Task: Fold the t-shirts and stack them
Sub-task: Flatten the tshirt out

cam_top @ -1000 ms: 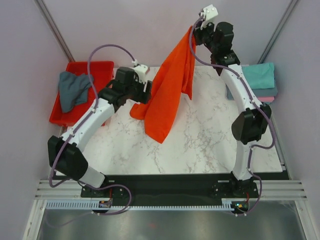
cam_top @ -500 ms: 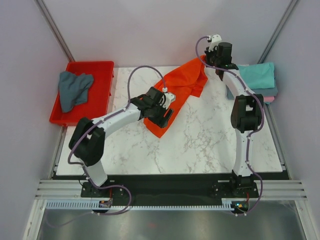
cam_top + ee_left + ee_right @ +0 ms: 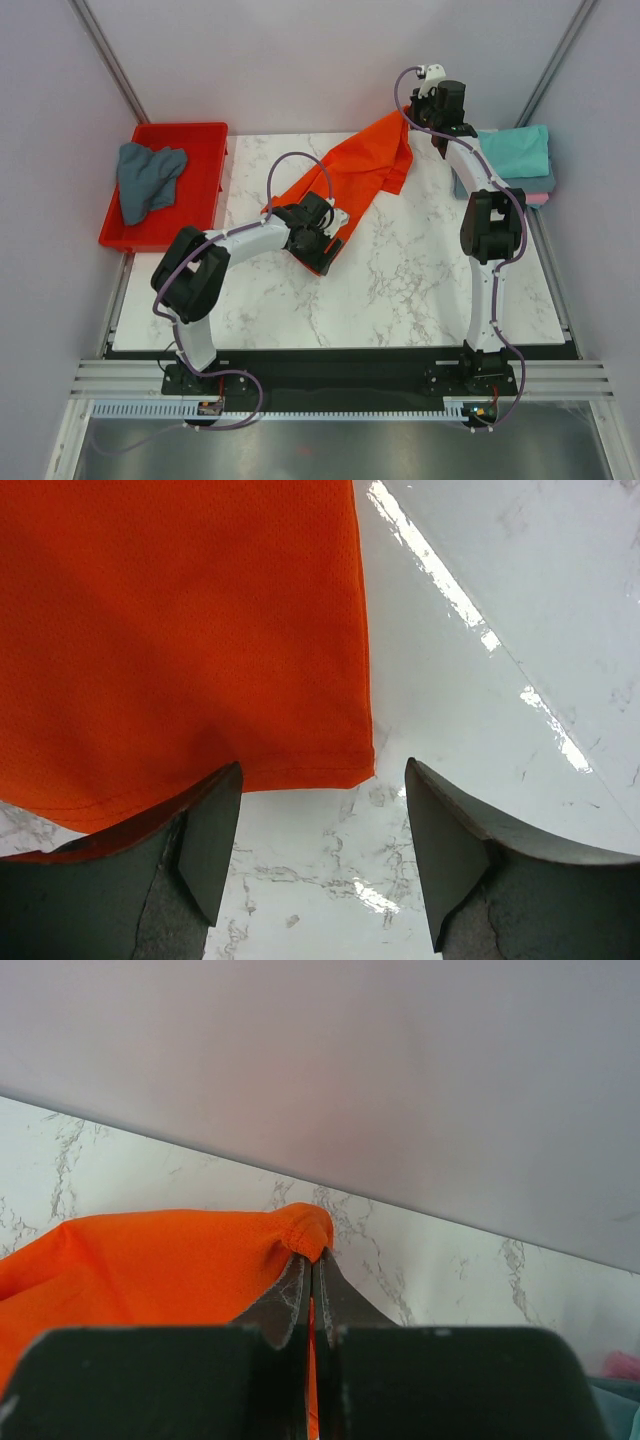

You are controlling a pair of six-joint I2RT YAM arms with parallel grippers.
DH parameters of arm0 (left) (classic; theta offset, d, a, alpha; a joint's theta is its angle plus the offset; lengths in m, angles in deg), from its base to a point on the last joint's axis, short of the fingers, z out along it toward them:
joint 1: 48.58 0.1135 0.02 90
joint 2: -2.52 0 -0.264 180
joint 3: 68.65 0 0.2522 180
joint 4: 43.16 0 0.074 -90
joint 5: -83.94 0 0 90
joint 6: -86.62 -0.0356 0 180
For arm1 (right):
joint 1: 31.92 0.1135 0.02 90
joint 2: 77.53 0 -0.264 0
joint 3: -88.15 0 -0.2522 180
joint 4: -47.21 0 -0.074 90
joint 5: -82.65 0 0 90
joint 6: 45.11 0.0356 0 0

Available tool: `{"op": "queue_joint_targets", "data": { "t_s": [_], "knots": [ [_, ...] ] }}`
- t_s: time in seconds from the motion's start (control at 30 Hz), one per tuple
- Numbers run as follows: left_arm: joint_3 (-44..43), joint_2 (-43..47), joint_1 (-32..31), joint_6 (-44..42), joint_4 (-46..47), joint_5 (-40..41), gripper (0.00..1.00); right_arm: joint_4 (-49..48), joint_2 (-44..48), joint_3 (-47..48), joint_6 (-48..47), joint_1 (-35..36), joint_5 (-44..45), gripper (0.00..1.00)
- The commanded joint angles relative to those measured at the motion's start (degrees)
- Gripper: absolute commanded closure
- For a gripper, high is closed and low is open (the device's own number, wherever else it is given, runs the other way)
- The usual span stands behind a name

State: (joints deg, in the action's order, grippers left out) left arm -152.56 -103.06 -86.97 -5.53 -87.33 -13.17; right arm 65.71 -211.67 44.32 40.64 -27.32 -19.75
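Left tool (image 3: 322, 780) shifted along hem, gaping wide; right tool (image 3: 312, 1270) pinches bright orange-red cloth t-shirt (image 3: 350, 175) corner; hard tug risks slip.

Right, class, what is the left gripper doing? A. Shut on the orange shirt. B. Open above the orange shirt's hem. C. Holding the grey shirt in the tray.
B: the left gripper is spread wide, the hem of the orange shirt lying on the table between its fingers.
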Motion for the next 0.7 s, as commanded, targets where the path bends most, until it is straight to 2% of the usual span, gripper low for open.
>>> {"op": "queue_joint_targets", "data": {
  "t_s": [0.0, 0.47, 0.5, 0.53, 0.6, 0.67],
  "knots": [
    [0.01, 0.55, -0.46, -1.63, 0.44, 0.08, 0.27, -1.83, -0.24, 2.22, 1.44, -0.29, -1.13, 1.00],
    [0.89, -2.09, -2.65, -1.63, 0.44, 0.08, 0.27, -2.10, 1.52, -0.77, 1.88, -0.82, -0.87, 1.00],
    [1.15, -2.09, -2.65, -22.68, -11.13, -3.48, 0.29, -2.10, 1.43, -0.86, 1.88, -0.91, -0.87, 1.00],
    [1.24, -2.17, -2.65, -22.89, -11.25, 2.48, 0.60, -2.18, 1.43, -0.86, 1.97, -0.82, -0.87, 1.00],
    [1.42, -2.35, -2.65, -22.72, -11.42, 2.63, 0.65, -2.27, 1.43, -0.77, 2.14, -0.91, -0.87, 1.00],
    [1.51, -2.53, -2.65, -22.63, -11.42, 2.63, 0.77, -2.45, 1.26, -0.86, 2.49, -1.09, -0.78, 1.00]
  ]
}}
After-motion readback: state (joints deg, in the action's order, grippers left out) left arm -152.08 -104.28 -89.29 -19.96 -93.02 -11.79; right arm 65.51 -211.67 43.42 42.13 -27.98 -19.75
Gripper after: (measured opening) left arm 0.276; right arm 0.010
